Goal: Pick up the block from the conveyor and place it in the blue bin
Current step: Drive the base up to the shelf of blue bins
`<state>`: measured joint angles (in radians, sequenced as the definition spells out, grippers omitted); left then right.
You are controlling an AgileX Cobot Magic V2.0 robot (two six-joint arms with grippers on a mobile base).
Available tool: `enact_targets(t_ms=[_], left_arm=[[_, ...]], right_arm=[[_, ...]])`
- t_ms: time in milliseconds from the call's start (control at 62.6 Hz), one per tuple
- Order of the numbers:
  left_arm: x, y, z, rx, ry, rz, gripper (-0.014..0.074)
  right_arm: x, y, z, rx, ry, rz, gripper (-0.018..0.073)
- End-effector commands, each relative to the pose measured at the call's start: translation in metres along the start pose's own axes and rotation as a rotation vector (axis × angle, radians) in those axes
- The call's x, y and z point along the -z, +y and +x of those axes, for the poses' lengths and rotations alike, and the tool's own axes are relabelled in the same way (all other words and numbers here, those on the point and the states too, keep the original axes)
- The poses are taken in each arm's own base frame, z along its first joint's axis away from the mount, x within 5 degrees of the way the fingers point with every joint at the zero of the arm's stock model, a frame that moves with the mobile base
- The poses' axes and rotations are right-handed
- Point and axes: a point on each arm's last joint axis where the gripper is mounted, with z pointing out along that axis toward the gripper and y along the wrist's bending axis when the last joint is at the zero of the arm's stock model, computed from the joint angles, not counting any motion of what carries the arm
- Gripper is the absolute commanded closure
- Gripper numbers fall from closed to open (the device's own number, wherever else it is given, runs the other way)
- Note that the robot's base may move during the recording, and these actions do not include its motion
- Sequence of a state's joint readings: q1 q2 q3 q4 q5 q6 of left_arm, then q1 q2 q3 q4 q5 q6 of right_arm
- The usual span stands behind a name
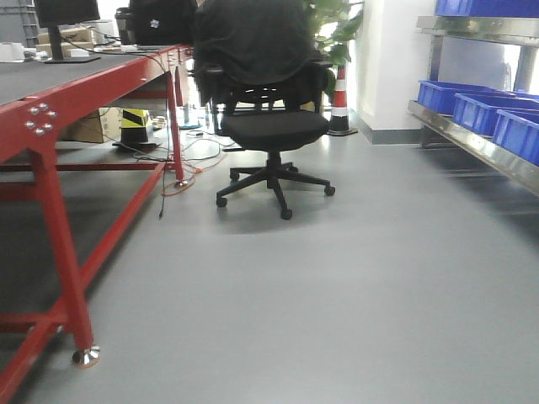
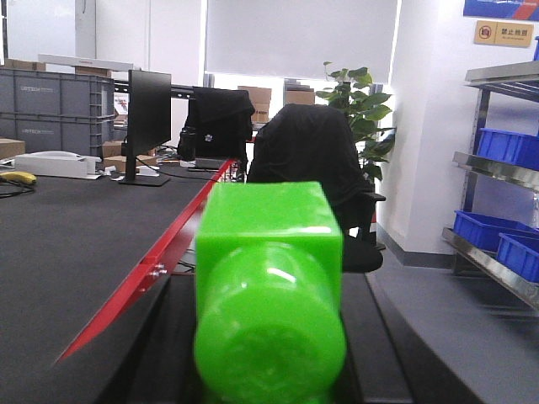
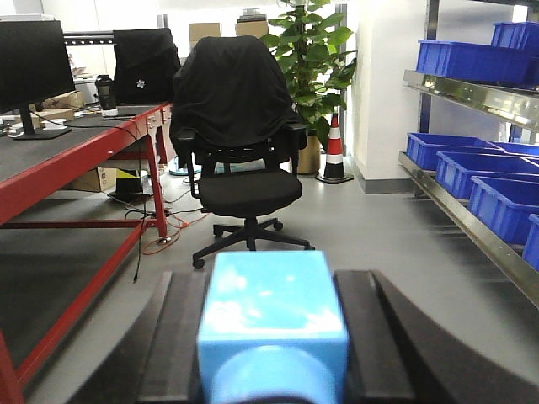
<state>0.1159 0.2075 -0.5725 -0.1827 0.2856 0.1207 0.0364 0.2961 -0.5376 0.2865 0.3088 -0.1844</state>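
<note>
Left hand [image 2: 269, 370]: gripping 1 green block [image 2: 268, 269], just right of the workbench [image 2: 67, 244] surface. Right hand [image 3: 271, 370]: gripping 1 light-blue block [image 3: 271, 307]. Blue bins [image 3: 476, 181]: on shelf [image 3: 434, 192], right side.

Green block [image 2: 269, 286], cube with rounded stud, clamped in left gripper [image 2: 269, 362]; workbench [image 2: 76, 244] to its left, dark grey top, red frame. Light-blue block [image 3: 271, 316] in right gripper [image 3: 271, 374]. Blue bins [image 3: 497, 198] on shelf [image 3: 472, 93], right side.

A black chair [image 1: 274, 130] stands on the grey floor [image 1: 337, 295], a dark jacket [image 1: 253, 38] draped over its back. Behind it are a plant [image 3: 307, 50] and a striped cone [image 1: 339, 101]. Cables [image 1: 189, 164] lie nearby. A monitor [image 2: 149, 109] stands beside what may be a backpack [image 2: 219, 118].
</note>
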Motion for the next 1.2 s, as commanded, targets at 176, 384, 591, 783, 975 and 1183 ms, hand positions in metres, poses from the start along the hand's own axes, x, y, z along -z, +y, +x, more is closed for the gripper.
enact_targets(t_ms=[176,384,591,783,975,1183], left_arm=[[0.0001,0.0001,-0.0019,0.007,-0.021,-0.002,0.0708],[0.0001,0.0001,-0.0019,0.007,-0.021,-0.002,0.0708],[0.0001,0.0001,-0.0019,0.007,-0.021,-0.002,0.0708],[0.0001,0.0001,-0.0019,0.007,-0.021,-0.002,0.0708],[0.0001,0.0001,-0.0019,0.007,-0.021,-0.002,0.0708],[0.0001,0.0001,-0.0019,0.007,-0.021,-0.002,0.0708]], right_arm=[[0.0006,-0.0005,-0.0021,0.004,-0.026,0.007,0.0722],[0.0006,-0.0005,-0.0021,0.004,-0.026,0.007,0.0722],[0.0006,-0.0005,-0.0021,0.004,-0.026,0.007,0.0722],[0.0006,-0.0005,-0.0021,0.004,-0.026,0.007,0.0722],[0.0006,-0.0005,-0.0021,0.004,-0.026,0.007,0.0722],[0.0006,-0.0005,-0.0021,0.004,-0.026,0.007,0.0722]])
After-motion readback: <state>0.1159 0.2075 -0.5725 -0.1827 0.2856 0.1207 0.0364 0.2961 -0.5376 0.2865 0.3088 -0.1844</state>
